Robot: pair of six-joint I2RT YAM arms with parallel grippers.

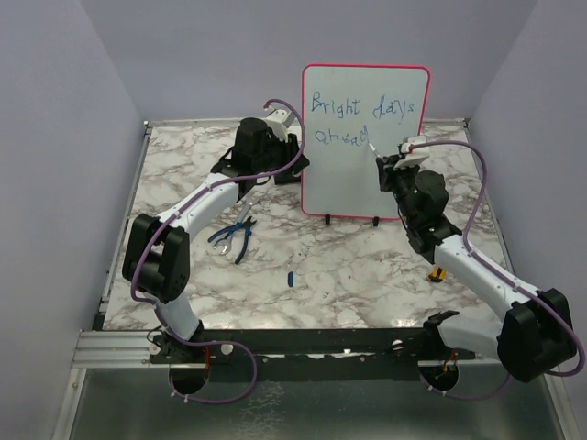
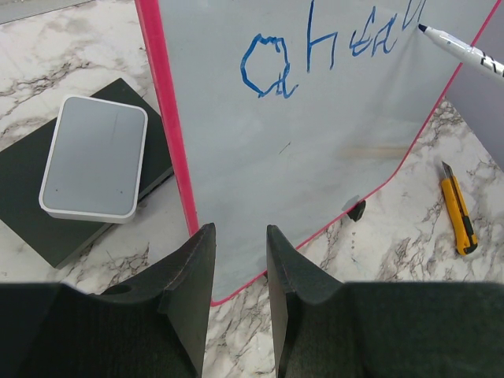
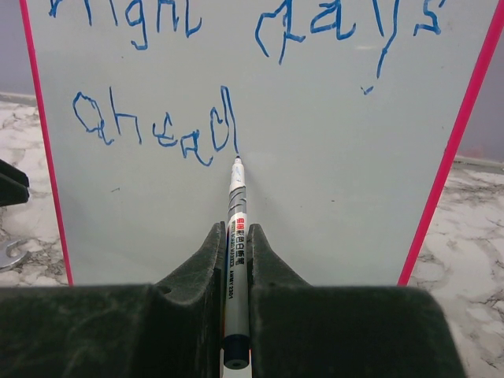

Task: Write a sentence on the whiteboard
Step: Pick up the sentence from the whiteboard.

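Upright whiteboard (image 1: 353, 188) at the far middle of the surface (image 1: 321, 266), bearing the sentence (image 1: 362, 119) in blue on two lines: "Bright days" above, "ahead" below.

The right claw (image 3: 236, 236) is clamped on a marker (image 3: 237, 197). The marker's long axis runs straight from the claw toward the whiteboard face, with its tip at the foot of the last stroke of "ahead". This arm is the nearer one to the end of the writing. Bare whiteboard lies to the right of the tip.

The left claw (image 2: 240, 244) stands beside the whiteboard's left edge, about halfway up, its jaws narrowly parted and pinching nothing visible.

It cannot be told whether the tip touches the whiteboard or the left claw touches the frame. The right wrist view crops the upper line, and the last letters are ill-formed.
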